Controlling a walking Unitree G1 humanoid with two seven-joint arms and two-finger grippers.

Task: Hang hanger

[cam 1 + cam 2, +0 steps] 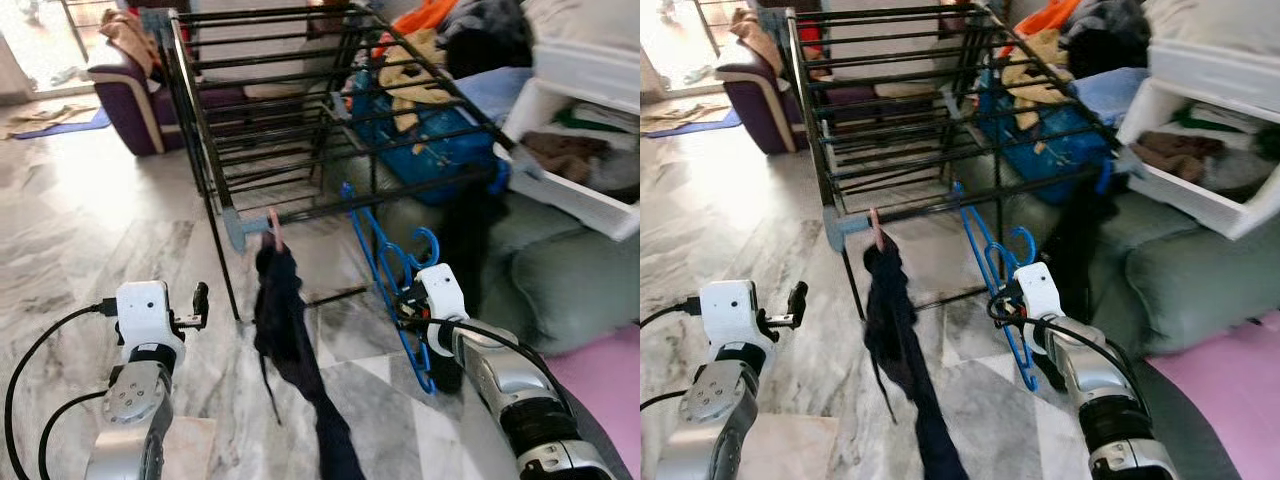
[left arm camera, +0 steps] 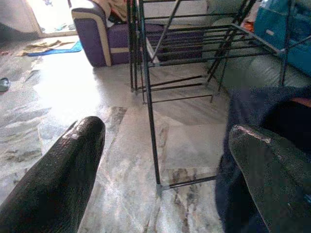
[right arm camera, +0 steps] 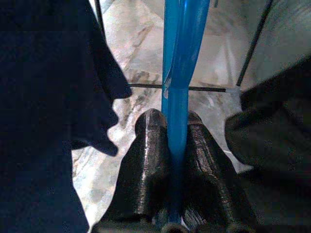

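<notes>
Left eye view: a black metal drying rack (image 1: 300, 110) fills the upper centre over a marble floor (image 1: 90, 230). At 4 o'clock from the rack's near corner, the right gripper (image 1: 408, 300) holds a blue plastic hanger (image 1: 385, 270), which runs from just under the rack's front rail down toward the floor, its hook curling at the 11 o'clock side of the wrist. A dark garment (image 1: 285, 320) hangs from a pink-tipped hanger at the rack's corner post, between the two arms. The left gripper (image 1: 198, 305) sits at 9 o'clock of the garment, apart from it. A purple sofa (image 1: 130, 95) stands at 11 o'clock; a pile of clothes (image 1: 440, 60) and a white basket (image 1: 570, 130) crowd 1 to 2 o'clock, leaving open floor on the left.

Right eye view: the same scene, with the hanger's upper end near the lowest front rail.

Left wrist view: the left gripper's two black fingers (image 2: 53, 179) stand wide apart, nothing between them. The garment's dark cloth lies by the far finger, and a rack leg rises ahead over bare marble.

Right wrist view: the right gripper's fingers (image 3: 146, 174) are pressed together on the blue hanger's flat bar, which runs straight out between them. Dark cloth flanks both sides, with a thin rack rail crossing beyond.
</notes>
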